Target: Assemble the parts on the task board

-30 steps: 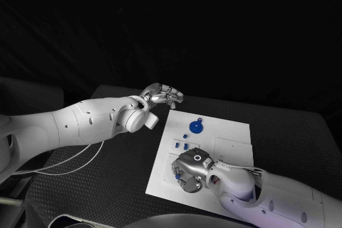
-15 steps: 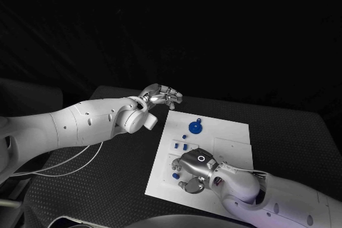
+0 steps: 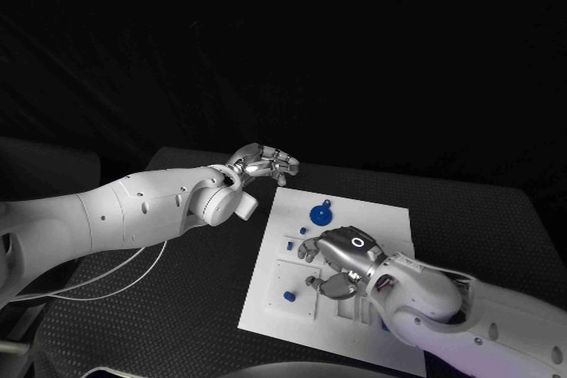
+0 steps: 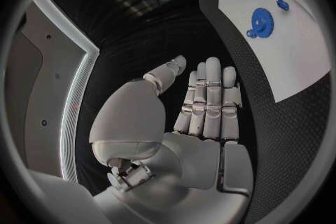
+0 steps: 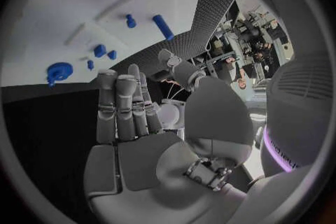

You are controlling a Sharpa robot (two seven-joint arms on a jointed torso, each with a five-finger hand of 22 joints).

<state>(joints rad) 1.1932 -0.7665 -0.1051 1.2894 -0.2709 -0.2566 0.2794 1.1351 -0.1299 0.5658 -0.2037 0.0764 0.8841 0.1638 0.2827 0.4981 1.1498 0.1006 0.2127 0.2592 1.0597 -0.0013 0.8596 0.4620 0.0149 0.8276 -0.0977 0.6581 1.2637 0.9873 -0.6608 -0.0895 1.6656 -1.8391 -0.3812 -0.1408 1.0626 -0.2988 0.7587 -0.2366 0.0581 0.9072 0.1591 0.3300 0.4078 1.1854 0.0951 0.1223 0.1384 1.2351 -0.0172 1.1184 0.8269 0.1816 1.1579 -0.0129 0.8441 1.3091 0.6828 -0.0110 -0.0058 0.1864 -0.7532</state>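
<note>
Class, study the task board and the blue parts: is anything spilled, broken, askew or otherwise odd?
Nothing stands out. The task board lies flat on the table, the blue gear and the smaller blue parts all rest on it, and both the left hand and right hand hold nothing.

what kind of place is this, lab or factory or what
Probably a robotics lab or test bench: a white rectangular task board with small blue plastic parts such as a blue gear lies on a black textured table, with dark surroundings and cluttered equipment in the right wrist view.
</note>
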